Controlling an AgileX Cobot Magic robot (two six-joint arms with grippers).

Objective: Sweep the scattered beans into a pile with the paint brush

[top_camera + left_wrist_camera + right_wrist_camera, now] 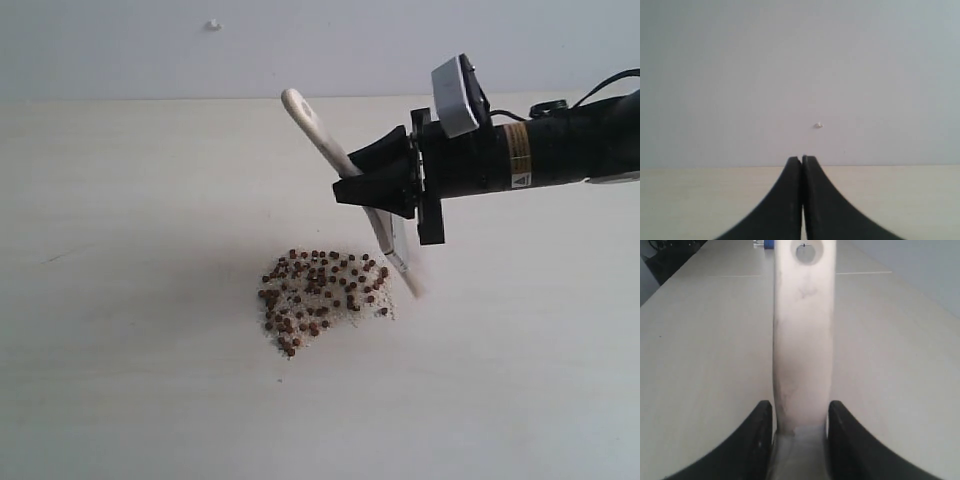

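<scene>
The beans [320, 290] lie in a loose reddish-brown cluster mixed with pale crumbs on the light table [120, 300]. My right gripper [365, 185] reaches in from the right and is shut on the paint brush [315, 125] near its ferrule. The handle slants up and to the left; the bristle end [405, 275] comes down at the cluster's right edge. In the right wrist view the wooden handle [802, 340] with its end hole sits between the two black jaws of the gripper [800, 407]. My left gripper [801, 159] is shut on nothing and faces the wall; the exterior view does not show it.
A pale wall runs along the table's far edge, with a small white mark [213, 25] on it. The same white mark [818, 125] shows in the left wrist view. A blue object [768, 244] sits far down the table.
</scene>
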